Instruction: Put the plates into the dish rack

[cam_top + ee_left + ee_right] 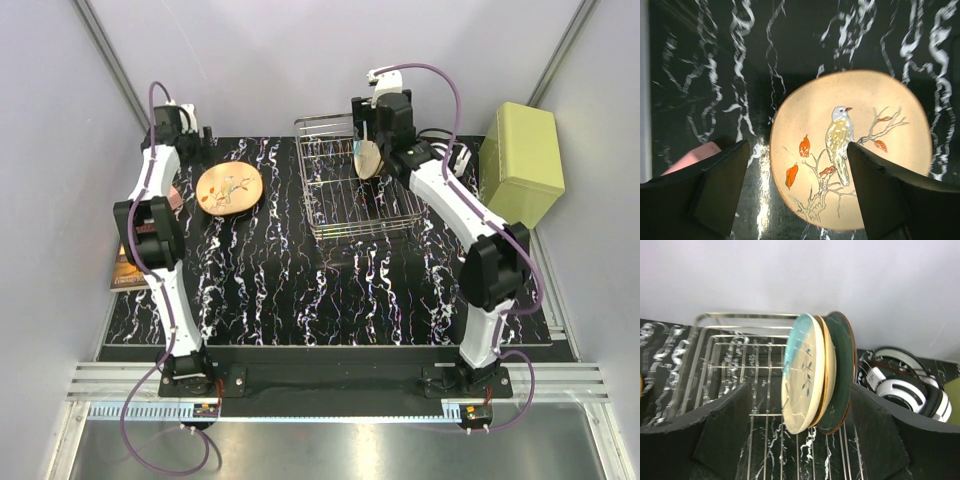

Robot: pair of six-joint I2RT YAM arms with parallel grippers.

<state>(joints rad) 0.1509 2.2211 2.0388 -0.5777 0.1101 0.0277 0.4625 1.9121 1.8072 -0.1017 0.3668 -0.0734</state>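
A cream plate (802,375) and a dark teal plate (844,370) are stood on edge together in the dish rack (730,347), framed by the right jaws, which are spread wide and touch neither. A bird-painted plate (840,130) is laid flat on the desk (715,60) beneath the open left jaws.
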